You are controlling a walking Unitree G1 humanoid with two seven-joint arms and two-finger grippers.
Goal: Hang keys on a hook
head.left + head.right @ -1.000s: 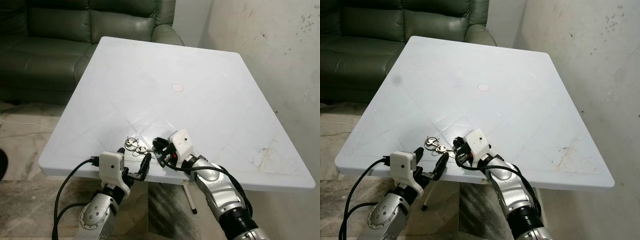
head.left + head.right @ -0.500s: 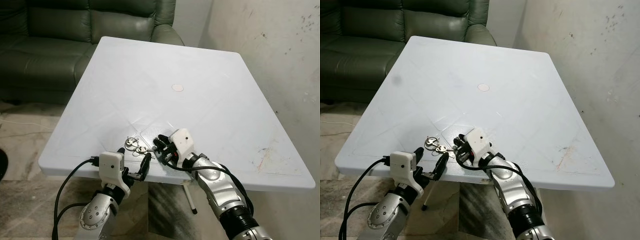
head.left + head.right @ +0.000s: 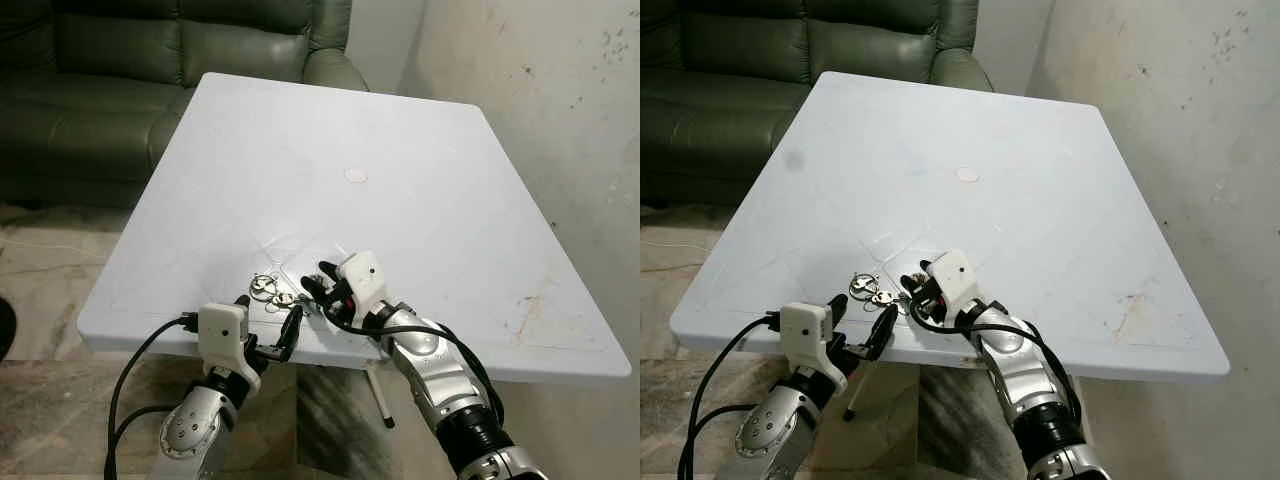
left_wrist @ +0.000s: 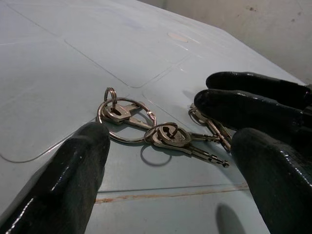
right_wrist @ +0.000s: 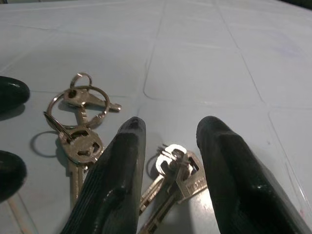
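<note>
Silver keys (image 5: 80,134) on white table (image 3: 420,180), right pincer (image 5: 168,146) spread astride them, left pincer (image 4: 165,180) spread nearby.

arms: silver, jointed | wrist camera housings: white, boxy | cables: black | tool fingers: long, glossy black

No legible text, label or number anywhere.

The right gripper (image 5: 168,146) has its two black fingers (image 5: 117,180) spread apart over silver keys (image 5: 173,178) lying on the white table (image 5: 204,58).
</note>
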